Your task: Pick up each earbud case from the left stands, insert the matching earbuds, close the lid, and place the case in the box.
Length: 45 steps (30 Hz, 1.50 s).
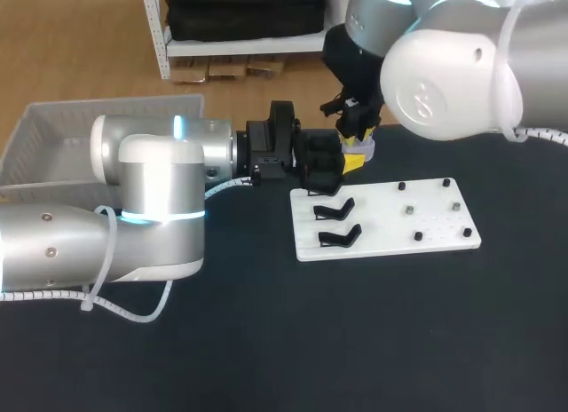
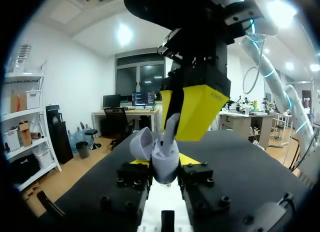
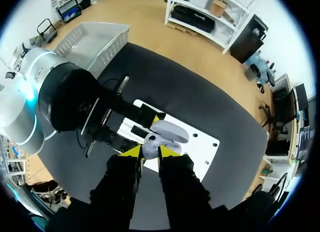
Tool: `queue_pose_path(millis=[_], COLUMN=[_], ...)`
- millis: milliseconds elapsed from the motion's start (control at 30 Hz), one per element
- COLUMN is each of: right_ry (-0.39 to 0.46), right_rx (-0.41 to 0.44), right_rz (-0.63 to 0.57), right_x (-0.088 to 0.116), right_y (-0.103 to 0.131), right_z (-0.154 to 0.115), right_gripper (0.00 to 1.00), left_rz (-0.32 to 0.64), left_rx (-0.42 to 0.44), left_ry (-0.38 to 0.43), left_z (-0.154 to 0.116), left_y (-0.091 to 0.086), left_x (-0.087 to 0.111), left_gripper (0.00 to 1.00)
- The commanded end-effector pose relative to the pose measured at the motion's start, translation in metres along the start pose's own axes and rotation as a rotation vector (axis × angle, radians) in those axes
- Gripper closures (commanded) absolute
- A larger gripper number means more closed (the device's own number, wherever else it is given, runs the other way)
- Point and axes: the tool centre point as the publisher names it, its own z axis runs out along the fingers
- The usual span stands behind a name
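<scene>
Left gripper (image 2: 166, 161) is clamped narrow on the one earbud case (image 2: 165, 168), one finger on each side of its body. Case long axis is upright and the mouth points up. Its lid (image 2: 141, 144) is hinged open and tipped off to one side. Right gripper (image 3: 150, 150) hangs directly above, tips close together, pinching one earbud (image 2: 170, 126) by the stem. The earbud's lower end is at the case mouth. Case is in the air over the far edge of the white board (image 1: 390, 221), near the stands. On the board: three black stands (image 1: 334, 208) at the end nearest my left arm, and six small studs (image 1: 418, 237) in two rows of three at the other end. One white box (image 1: 53, 141) sits well apart at the far left of the black table (image 1: 355, 341).
</scene>
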Motion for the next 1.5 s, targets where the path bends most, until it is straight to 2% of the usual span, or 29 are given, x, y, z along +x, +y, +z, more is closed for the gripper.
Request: queue_pose_path(millis=[33,1133,1233,1500], right_ry=[-0.001,0.058,0.055,0.053], right_rx=[-0.003,0.037,0.037,0.042], right_rz=[-0.001,-0.039,-0.037,-0.038], right_x=[0.0,-0.006,-0.006,-0.006], right_y=[0.0,-0.006,-0.007,-0.007], right_z=[0.003,0.012,0.011,0.01], right_gripper=[1.0,1.0,0.85,0.8], left_rz=[0.005,0.005,0.005,0.005], left_rx=[-0.01,-0.01,-0.01,-0.01], left_ry=[-0.008,-0.008,-0.008,-0.008], left_z=[0.0,0.0,0.0,0.0], left_y=[-0.002,-0.002,-0.002,-0.002], left_x=[0.001,0.001,0.001,0.001], left_gripper=[1.0,1.0,1.0,1.0])
